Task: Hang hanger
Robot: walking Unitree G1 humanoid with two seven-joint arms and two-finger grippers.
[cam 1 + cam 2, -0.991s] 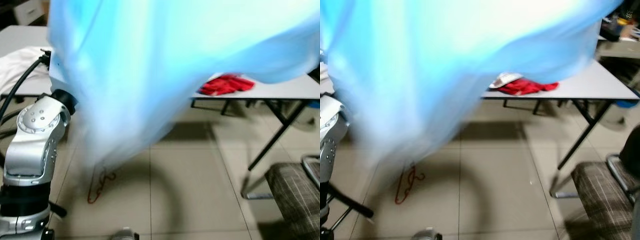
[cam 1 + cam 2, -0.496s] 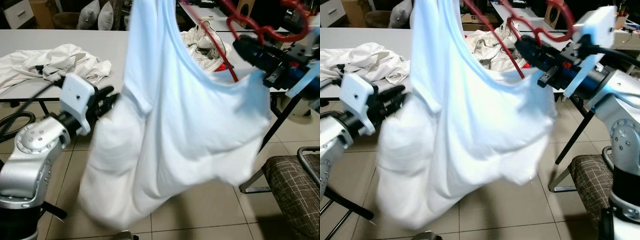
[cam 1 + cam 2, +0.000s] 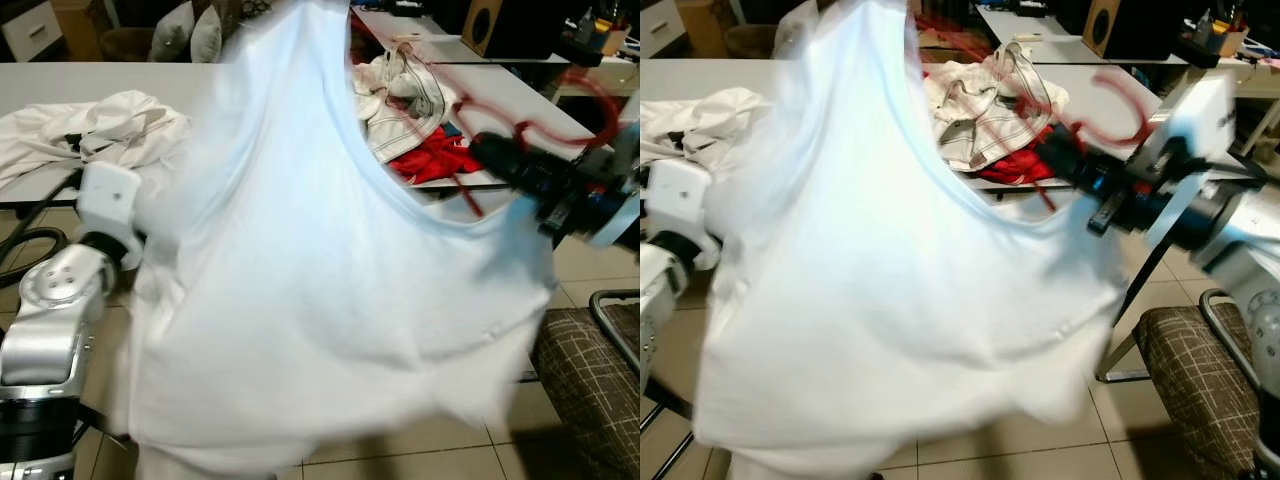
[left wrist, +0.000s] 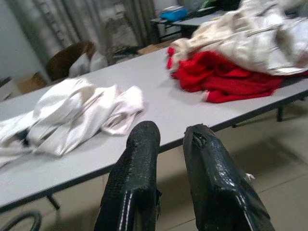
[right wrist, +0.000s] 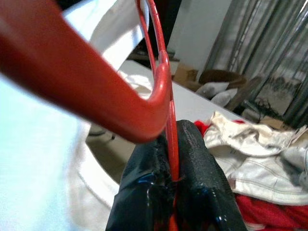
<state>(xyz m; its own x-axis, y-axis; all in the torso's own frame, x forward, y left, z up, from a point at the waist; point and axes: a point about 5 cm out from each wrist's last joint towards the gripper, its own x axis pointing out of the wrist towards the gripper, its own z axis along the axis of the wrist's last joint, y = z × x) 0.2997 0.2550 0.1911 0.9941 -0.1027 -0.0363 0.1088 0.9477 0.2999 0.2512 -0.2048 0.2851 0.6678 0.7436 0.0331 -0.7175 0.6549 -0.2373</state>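
Right tool [image 5: 172, 159] pinched tight on the thin bar of a red hanger [image 5: 96, 91]. Hanger held up in the air, in front of the robot and over to its right, with the hook [image 3: 1120, 100] curling above the black fingers [image 5: 202, 173]. Hanger rod squeezed right between the two fingers, one on each side, touching both.

A big white T-shirt [image 3: 330, 300] draped on the hanger, spread wide and blurry across the middle. Neck hole [image 3: 400, 190] of the shirt open toward the hanger. Shirt hanging down low, near the tiled floor [image 3: 1140, 420].

Left tool [image 4: 166, 144] held out low on the robot's left, beside the shirt. Two black fingers [image 4: 134, 173] close together with a small gap, nothing between them. Left arm [image 3: 60, 310] silver, bent up from below, its white wrist block [image 3: 105, 200] at the edge of the shirt.

Behind, a long grey bench [image 4: 159, 106] with piles of clothes on top. A crumpled white cloth [image 4: 72, 115] on the left part. A red garment [image 4: 226, 77] farther right, with a cream jacket [image 3: 405, 95] lying partly over it. A checked brown chair [image 3: 1200, 370] on the floor at the right, near the right arm [image 3: 1230, 230].
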